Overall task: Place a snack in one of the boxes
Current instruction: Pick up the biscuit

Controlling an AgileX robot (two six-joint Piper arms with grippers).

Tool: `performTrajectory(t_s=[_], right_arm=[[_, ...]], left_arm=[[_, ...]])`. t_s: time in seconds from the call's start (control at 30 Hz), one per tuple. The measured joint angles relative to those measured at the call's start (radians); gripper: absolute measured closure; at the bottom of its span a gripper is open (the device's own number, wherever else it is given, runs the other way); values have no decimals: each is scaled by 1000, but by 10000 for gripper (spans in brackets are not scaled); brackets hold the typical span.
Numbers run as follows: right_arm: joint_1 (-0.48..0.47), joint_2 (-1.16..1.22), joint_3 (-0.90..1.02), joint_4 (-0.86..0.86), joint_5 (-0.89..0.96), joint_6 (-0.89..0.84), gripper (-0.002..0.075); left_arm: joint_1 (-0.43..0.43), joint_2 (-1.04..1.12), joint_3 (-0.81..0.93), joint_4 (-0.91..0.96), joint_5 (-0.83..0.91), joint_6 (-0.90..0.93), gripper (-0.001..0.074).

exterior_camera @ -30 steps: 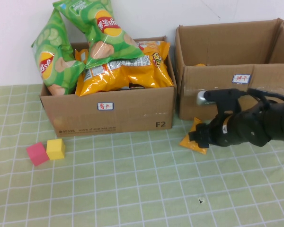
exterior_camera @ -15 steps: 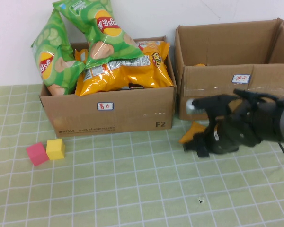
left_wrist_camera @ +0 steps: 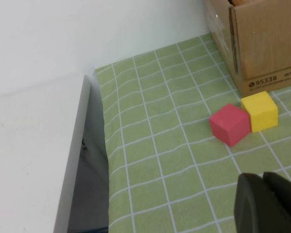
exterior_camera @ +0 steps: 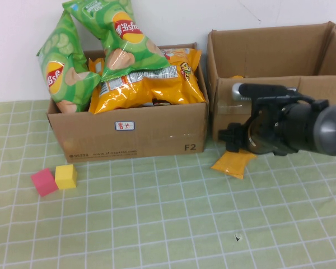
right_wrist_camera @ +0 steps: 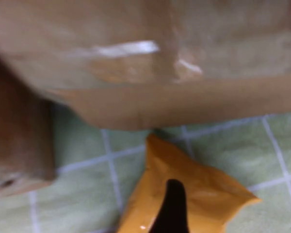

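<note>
A small orange snack packet [exterior_camera: 234, 163] lies on the green checked cloth in front of the right cardboard box [exterior_camera: 269, 50]. My right gripper [exterior_camera: 236, 145] is wide open over the packet's upper end, close to the box's front wall. In the right wrist view one dark finger [right_wrist_camera: 171, 208] lies across the orange packet [right_wrist_camera: 203, 189], with the box wall [right_wrist_camera: 150, 92] just beyond. The left cardboard box [exterior_camera: 129, 131] is heaped with green and orange chip bags [exterior_camera: 148, 78]. My left gripper [left_wrist_camera: 269, 204] is shut and empty, high over the cloth near two cubes, out of the high view.
A red cube [exterior_camera: 44, 182] and a yellow cube [exterior_camera: 66, 176] lie on the cloth in front of the left box, also in the left wrist view [left_wrist_camera: 230, 124]. Something orange [exterior_camera: 237, 77] shows inside the right box. A white table edge [left_wrist_camera: 63, 160] borders the cloth.
My right arm has swung and risen toward the right box's front wall, and the orange packet has turned and shifted. The left side has not changed.
</note>
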Motion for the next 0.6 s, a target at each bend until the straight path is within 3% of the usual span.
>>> performTrajectory(t_s=[0.6], right_arm=[[0, 80, -10, 32, -85, 98, 127]], left_arm=[[0, 0, 0, 0, 0, 0, 736]])
